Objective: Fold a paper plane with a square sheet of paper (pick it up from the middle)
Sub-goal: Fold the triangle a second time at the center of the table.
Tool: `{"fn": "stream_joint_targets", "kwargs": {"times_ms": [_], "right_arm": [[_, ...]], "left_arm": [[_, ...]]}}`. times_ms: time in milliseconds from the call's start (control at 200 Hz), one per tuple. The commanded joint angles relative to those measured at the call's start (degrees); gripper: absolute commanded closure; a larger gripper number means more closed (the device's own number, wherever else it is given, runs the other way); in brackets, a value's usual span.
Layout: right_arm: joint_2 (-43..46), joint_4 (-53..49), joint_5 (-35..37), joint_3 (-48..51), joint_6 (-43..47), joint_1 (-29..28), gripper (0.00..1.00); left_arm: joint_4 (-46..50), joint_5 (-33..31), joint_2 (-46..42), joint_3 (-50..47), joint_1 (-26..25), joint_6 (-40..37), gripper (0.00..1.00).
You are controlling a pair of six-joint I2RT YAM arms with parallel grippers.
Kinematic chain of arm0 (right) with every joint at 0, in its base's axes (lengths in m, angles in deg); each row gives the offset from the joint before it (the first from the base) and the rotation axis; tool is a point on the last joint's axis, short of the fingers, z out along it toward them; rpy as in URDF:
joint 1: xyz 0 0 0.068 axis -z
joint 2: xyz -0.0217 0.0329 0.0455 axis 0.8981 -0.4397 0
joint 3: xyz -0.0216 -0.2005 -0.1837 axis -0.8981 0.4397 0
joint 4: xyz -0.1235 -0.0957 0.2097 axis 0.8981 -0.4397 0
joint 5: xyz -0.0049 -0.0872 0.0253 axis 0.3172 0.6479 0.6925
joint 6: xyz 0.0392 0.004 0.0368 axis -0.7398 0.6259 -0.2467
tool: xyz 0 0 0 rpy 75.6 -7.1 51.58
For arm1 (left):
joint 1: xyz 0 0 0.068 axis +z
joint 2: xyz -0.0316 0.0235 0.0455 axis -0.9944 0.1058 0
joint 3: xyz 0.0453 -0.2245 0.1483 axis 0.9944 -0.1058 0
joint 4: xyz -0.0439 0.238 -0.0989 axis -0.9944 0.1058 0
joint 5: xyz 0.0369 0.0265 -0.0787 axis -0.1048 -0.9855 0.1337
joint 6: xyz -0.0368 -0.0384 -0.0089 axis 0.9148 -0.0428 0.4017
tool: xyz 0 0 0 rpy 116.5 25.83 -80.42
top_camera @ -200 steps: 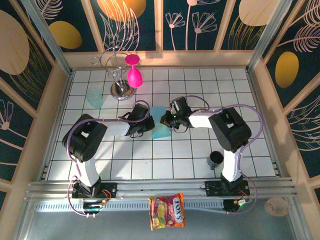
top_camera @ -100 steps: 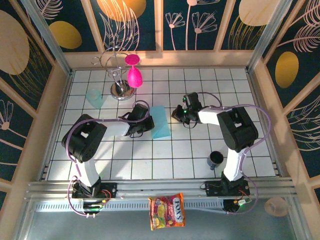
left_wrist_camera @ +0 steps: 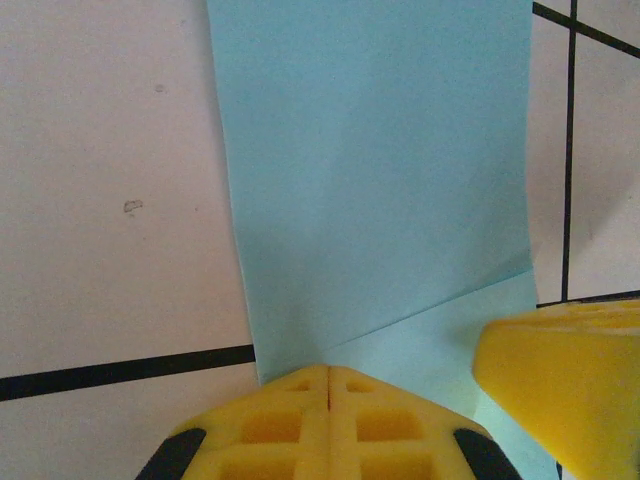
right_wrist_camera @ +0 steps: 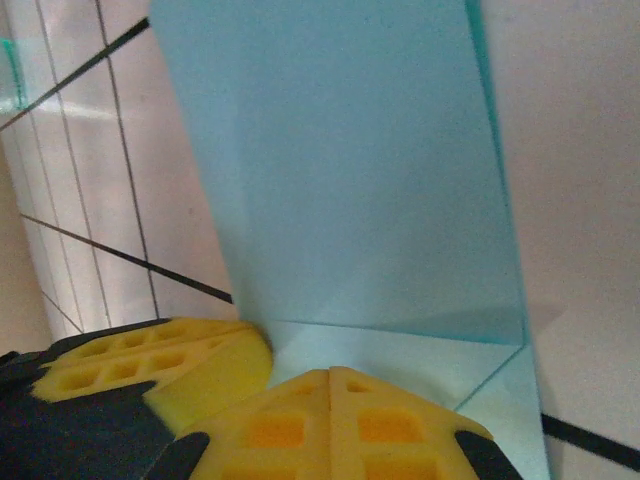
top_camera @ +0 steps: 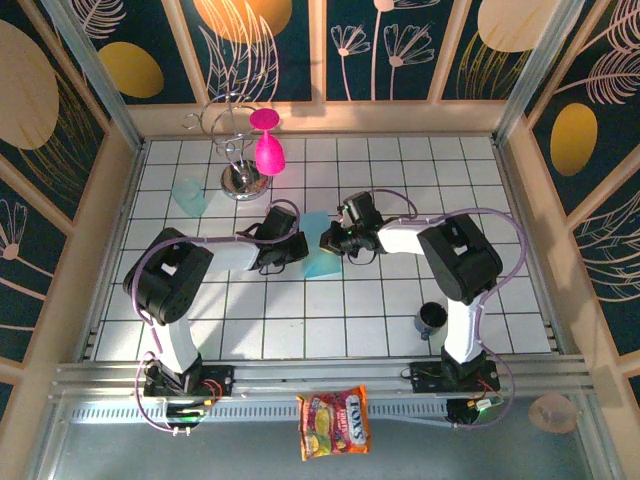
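The square sheet of paper (top_camera: 322, 264) lies folded into a narrow light-blue strip (left_wrist_camera: 380, 170) on the white tiles mid-table, with a diagonal crease near its lower end. My left gripper (top_camera: 298, 250) is shut, and its yellow tips (left_wrist_camera: 328, 370) rest on the strip's left edge with no paper between them. My right gripper (top_camera: 328, 241) is shut too, its tips (right_wrist_camera: 331, 372) pressing down on a lighter folded flap of the paper (right_wrist_camera: 350, 170) from the right. The two grippers sit close together, and each wrist view shows the other's yellow fingers (left_wrist_camera: 560, 385) (right_wrist_camera: 150, 365).
A metal rack with a pink goblet (top_camera: 262, 145) stands at the back left. A translucent teal cup (top_camera: 188, 196) sits beside it. A small dark cup (top_camera: 431, 318) stands front right near the right arm's base. A candy bag (top_camera: 333, 422) lies beyond the front rail.
My right gripper swung right, off the paper, leaving the strip fully exposed, then came back left onto it. The left gripper and the paper stayed put.
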Motion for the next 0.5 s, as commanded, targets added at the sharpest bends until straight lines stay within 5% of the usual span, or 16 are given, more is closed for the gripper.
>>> {"fn": "stream_joint_targets", "kwargs": {"times_ms": [0,496], "right_arm": [[-1.5,-3.4,0.6,-1.9,1.8,0.2,0.98],[-4.8,-11.1,5.9,-1.8,2.7,0.2,0.98]], "left_arm": [[5.1,0.7,-1.3,0.6,0.4,-1.3,1.0],[0.5,7.5,-9.0,-1.8,-1.6,1.8,0.98]]}}
